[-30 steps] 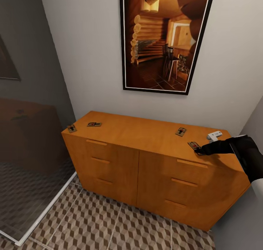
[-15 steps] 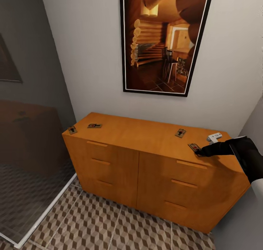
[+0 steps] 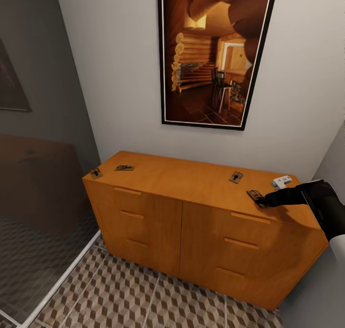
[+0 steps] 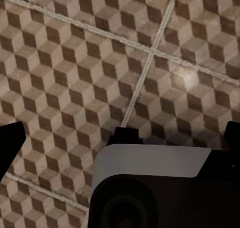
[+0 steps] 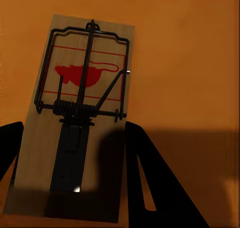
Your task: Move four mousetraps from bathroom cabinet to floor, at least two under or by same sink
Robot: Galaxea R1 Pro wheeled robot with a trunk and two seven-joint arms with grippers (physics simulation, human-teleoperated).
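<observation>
Resting on cabinet [image 3: 191, 184], four mousetraps [image 3: 255, 194]

Location: domestic bathroom, simulator render. Indicators: floor tiles [image 3: 143, 294] with brown, beige and white cube pattern and pale grout; glass shower wall [image 3: 43, 213] on a white sill at left; orange-brown six-drawer cabinet [image 3: 191, 222] against the far white wall; framed log-cabin picture [image 3: 215, 55] hanging above it.
</observation>
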